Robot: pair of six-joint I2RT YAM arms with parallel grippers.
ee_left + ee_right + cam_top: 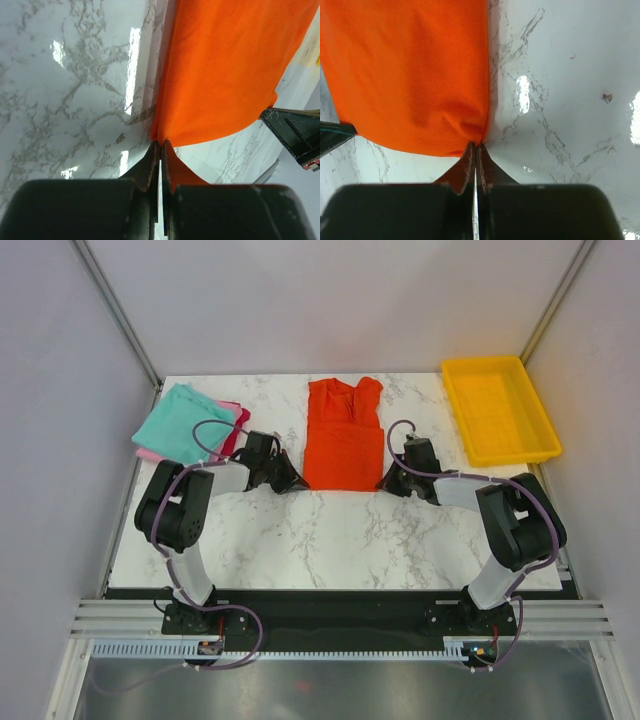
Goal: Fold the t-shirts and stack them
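The marble table (pixel 330 535) bears an orange-red t-shirt (pixel 343 445) centrally — teal t-shirt (pixel 185 425) over pink and crimson t-shirts (pixel 238 428) left, yellow tray (pixel 497 410) right.

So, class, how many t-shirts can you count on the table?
4: the orange-red t-shirt at centre; the teal t-shirt at far left, lying on the pink t-shirt and a crimson one. Others may be hidden beneath.

I work in a lab test cell, not a home. Plain pale panels (pixel 350 300) joined by bare metal struts (pixel 115 310) close me in. My left arm (pixel 180 510) and right arm (pixel 515 525) are bolted to a black plate (pixel 330 608) at the marble-pattern table (pixel 330 535), fronted by aluminium rails (pixel 340 628) and a slotted cable duct (pixel 330 648).
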